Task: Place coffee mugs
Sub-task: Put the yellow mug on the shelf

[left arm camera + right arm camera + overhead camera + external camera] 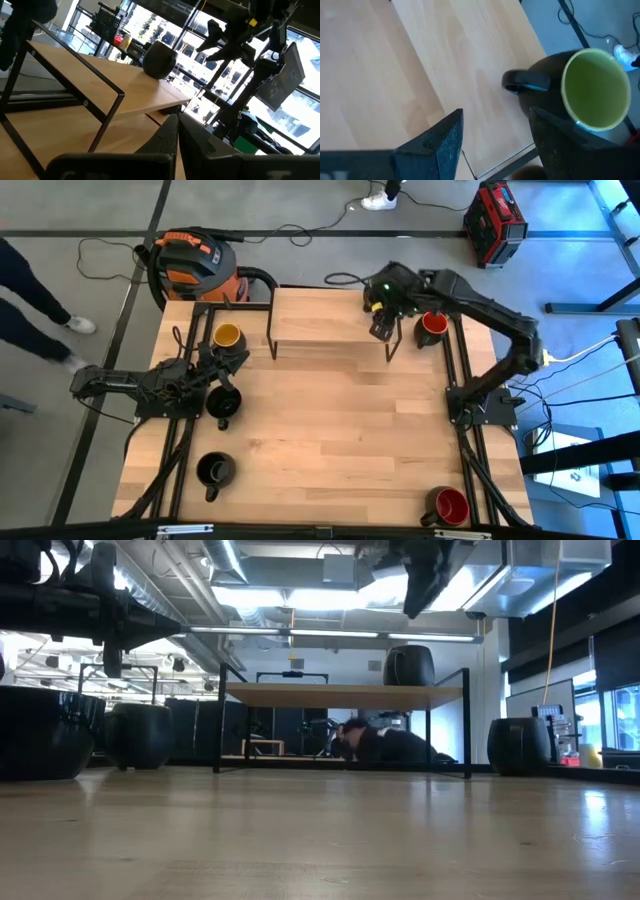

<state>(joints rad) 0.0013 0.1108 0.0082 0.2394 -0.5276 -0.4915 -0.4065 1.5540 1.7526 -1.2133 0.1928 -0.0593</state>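
A black mug with a green inside stands upright on the raised wooden shelf near the shelf's right end, also seen in the low view and the left wrist view. My right gripper hangs open above the shelf, tilted down, with the mug just beside one finger and clear of it; in the high view this gripper covers the mug. My left gripper rests shut at the table's left side, pointing roughly level toward the shelf.
Along the left edge stand a yellow-inside mug and two black-inside mugs. Red-inside mugs stand at the far right and the near right. The shelf's black frame legs rise from the table.
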